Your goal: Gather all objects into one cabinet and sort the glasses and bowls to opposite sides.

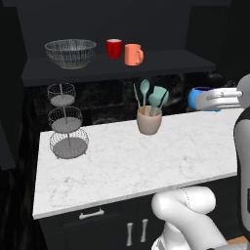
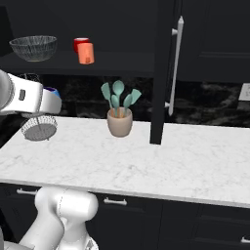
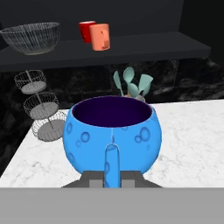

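Shelf so far: the striped bowl (image 1: 70, 52) sits at the left end of the cabinet's (image 1: 117, 67) dark inner shelf; the red cup (image 1: 114, 48) and the orange mug (image 1: 133, 54) stand together further right, near the shelf's middle, close to each other and well apart from the bowl.
Blue mug: the blue mug (image 3: 112, 134) is off the surface (image 1: 127, 161), carried in the air to the right of the utensil pot (image 1: 149, 119) and below shelf level; its dark inside faces up and looks empty.
Tool: the tool (image 3: 112, 173) is clenched on the near-side handle of the blue mug, a finger showing on either side of it in the hand view.
Cabinet door: the door with the pale bar handle (image 2: 175, 66) stands swung out, edge-on in the right base view, so the shelf is reachable.
Done, as I judge it: three of the four objects are already gathered on the one shelf, with the glasses grouped away from the striped bowl.
Left: the blue mug needs to go up onto the shelf on the glasses side, beside the cup and mug, keeping clear of the striped bowl.
Not part of it: the utensil pot and the wire basket stand (image 1: 67, 121) stay on the surface.
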Available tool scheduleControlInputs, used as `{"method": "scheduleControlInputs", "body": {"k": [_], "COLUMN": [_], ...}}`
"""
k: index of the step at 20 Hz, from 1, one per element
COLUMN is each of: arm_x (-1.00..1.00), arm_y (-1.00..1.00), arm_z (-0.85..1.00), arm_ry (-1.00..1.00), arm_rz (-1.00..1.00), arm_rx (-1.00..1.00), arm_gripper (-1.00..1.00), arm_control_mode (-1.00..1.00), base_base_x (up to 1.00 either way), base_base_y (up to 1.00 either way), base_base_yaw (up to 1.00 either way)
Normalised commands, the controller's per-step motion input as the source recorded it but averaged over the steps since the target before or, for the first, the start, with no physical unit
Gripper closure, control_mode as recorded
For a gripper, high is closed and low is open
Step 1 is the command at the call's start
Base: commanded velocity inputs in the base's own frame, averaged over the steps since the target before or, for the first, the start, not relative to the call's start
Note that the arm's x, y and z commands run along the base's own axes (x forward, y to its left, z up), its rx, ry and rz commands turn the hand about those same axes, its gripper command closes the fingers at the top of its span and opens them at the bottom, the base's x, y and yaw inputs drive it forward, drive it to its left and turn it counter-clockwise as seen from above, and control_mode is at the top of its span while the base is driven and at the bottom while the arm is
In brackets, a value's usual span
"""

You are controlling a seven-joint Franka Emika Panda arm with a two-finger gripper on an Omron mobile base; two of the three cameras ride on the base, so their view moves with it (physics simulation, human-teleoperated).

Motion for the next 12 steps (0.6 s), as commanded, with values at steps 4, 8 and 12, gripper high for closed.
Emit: {"method": "scheduleControlInputs", "body": {"k": [4,8,12], "arm_x": [0.0,0.0,0.0], "arm_y": [0.0,0.0,0.0], "arm_z": [0.0,0.0,0.0], "arm_ry": [0.0,0.0,0.0], "arm_rz": [0.0,0.0,0.0], "arm_rx": [0.0,0.0,0.0], "arm_gripper": [1.0,1.0,1.0], "arm_control_mode": [1.0,1.0,1.0], "base_base_x": [0.36,0.43,0.43], "base_base_y": [-0.21,-0.32,-0.31], "base_base_yaw": [0.05,0.0,0.0]}}
